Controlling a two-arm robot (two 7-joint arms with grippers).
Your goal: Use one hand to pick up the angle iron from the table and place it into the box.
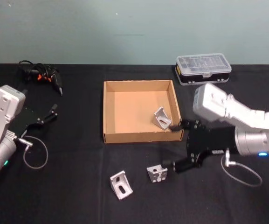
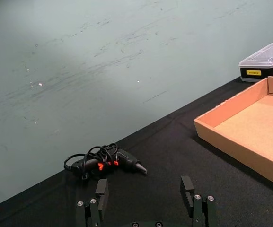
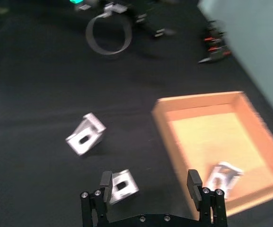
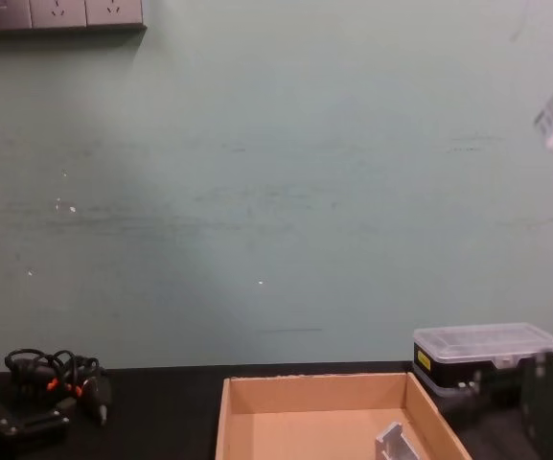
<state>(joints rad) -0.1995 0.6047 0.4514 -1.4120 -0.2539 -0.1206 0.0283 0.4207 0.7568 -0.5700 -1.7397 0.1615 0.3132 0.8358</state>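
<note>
Just off the box's point(image 1: 139, 137) near right corner, the right gripper point(image 1: 177, 145) hung over the table point(image 1: 78, 205), fingers spread wide with nothing between them. One angle iron point(image 1: 162, 118) lay inside the box by its right wall. A second angle iron point(image 1: 157, 173) and a third angle iron point(image 1: 121, 185) sat on the table nearer, left of that gripper. The left gripper point(image 1: 55, 112), likewise spread and empty, was at the left edge.
</note>
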